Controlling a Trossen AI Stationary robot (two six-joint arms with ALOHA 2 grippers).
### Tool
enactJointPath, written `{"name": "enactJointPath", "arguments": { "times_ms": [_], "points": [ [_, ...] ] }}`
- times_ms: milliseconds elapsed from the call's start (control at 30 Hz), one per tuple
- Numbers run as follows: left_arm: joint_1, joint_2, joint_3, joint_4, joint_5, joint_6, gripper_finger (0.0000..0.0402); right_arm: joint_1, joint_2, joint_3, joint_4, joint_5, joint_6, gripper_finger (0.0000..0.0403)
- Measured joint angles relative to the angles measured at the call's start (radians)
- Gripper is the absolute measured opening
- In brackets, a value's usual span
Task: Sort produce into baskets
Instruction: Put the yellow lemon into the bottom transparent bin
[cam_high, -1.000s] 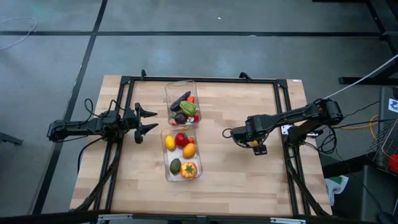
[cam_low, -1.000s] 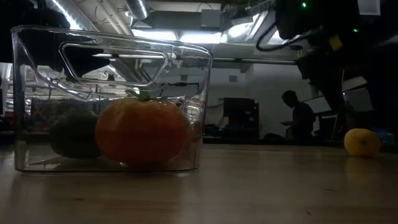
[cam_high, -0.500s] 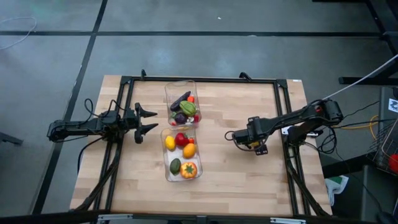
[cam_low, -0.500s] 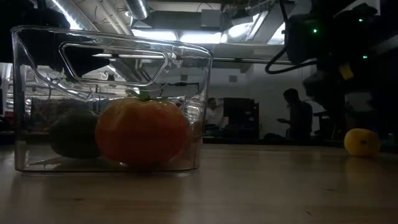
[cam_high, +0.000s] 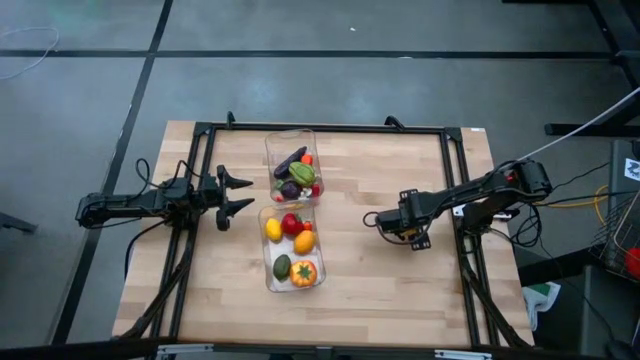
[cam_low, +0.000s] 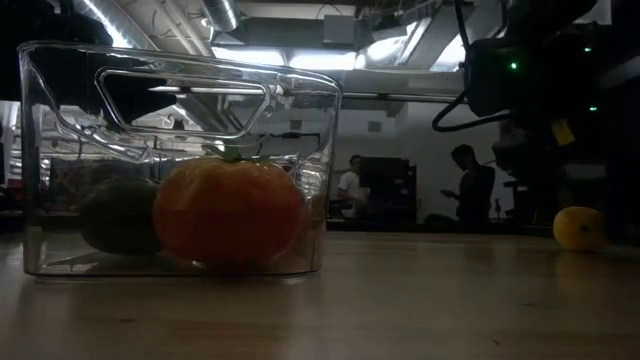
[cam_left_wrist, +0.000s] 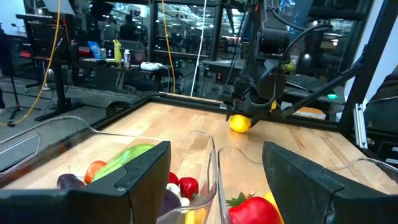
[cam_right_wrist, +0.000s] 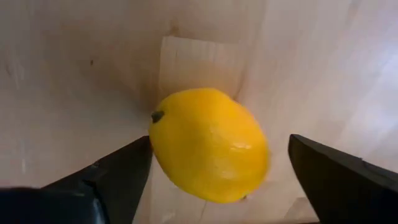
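Observation:
A yellow lemon (cam_right_wrist: 208, 144) lies on the wooden table right of the baskets, also seen in the low view (cam_low: 580, 228) and the left wrist view (cam_left_wrist: 239, 123). My right gripper (cam_right_wrist: 219, 140) points down over it, open, with one finger on either side of the lemon and one fingertip close beside it. The far basket (cam_high: 267, 170) holds an aubergine, a light-green vegetable and small red pieces. The near basket (cam_high: 263, 255) holds a lemon, red and orange peppers and a green piece. My left gripper (cam_high: 240, 194) waits open and level, left of the baskets.
A black frame (cam_high: 330, 128) runs around the table's edges. Bare wood (cam_high: 350, 270) lies between the baskets and the right arm. People (cam_low: 472, 185) stand in the room beyond the table.
My right gripper has sunk toward the lemon, which has stayed where it was on the table.

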Motion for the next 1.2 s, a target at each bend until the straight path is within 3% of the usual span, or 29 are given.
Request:
{"name": "enactJointPath", "arguments": {
  "times_ms": [233, 367, 667, 933, 1067, 1200],
  "points": [
    [0.000, 0.000, 0.000, 0.000, 0.000, 0.000, 0.0250, 0.000, 0.000, -0.023, 0.041, -0.047, 0.002, 0.0276],
    [0.000, 0.000, 0.000, 0.000, 0.000, 0.000, 0.0250, 0.000, 0.000, -0.015, 0.037, -0.048, 0.003, 0.0247],
    [0.000, 0.000, 0.000, 0.000, 0.000, 0.000, 0.0250, 0.000, 0.000, 0.090, 0.037, -0.079, 0.005, 0.0273],
    [0.000, 0.000, 0.000, 0.000, 0.000, 0.000, 0.0250, 0.000, 0.000, 0.305, 0.067, -0.094, 0.006, 0.0270],
    [0.000, 0.000, 0.000, 0.000, 0.000, 0.000, 0.0250, 0.000, 0.000, 0.417, 0.179, -0.093, 0.023, 0.0270],
    [0.000, 0.000, 0.000, 0.000, 0.000, 0.000, 0.0250, 0.000, 0.000, 0.464, 0.407, -0.093, 0.024, 0.0270]
  ]
}}
